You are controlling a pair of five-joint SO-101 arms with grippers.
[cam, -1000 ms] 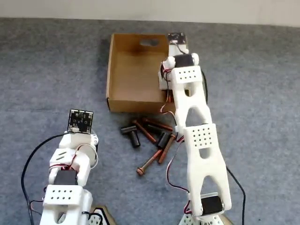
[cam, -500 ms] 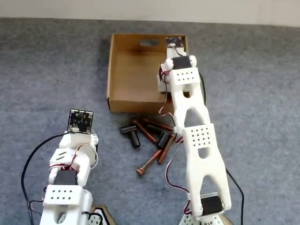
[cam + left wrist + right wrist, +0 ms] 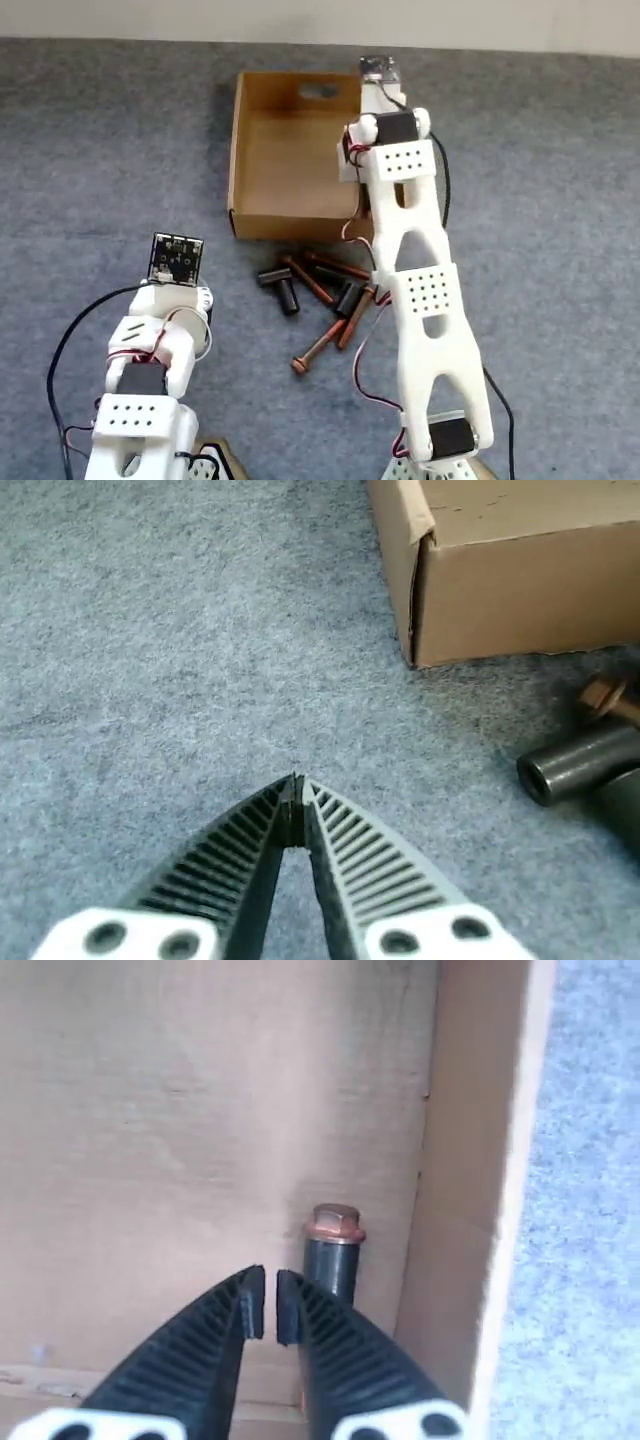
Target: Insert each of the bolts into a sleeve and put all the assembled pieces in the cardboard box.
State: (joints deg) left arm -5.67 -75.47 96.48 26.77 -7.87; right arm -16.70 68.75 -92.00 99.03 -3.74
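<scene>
My right end effector [image 3: 268, 1295] hangs inside the cardboard box [image 3: 480, 1160]. Its jaws are narrow, with just a thin slit between them, and it holds nothing. One assembled piece [image 3: 330, 1255], a copper-headed bolt seated in a dark sleeve, lies on the box floor against the side wall, just beside my fingertips.

That closeness is my first worry. If I swing sideways instead of rising straight, I could knock the piece, and I judge a loose bolt could slide back out of its sleeve. The wall is also near, so catching it on the way out could drag or tip the light box.

My left end effector [image 3: 293, 785] is closed tight and empty, low over the grey desk [image 3: 150, 630] near the box's corner. A loose sleeve [image 3: 580, 763] lies off to one side with a bolt head [image 3: 605, 695] just beyond it. I would have to open wide before going down on either, or I would only push it away.

From above, the remaining bolts and sleeves [image 3: 320, 290] lie in a heap just in front of the box, some crossing and touching. Pulling one out could roll its neighbours, since these are round parts. The heap also sits between my two arms, so they could collide if both reach in together.
</scene>
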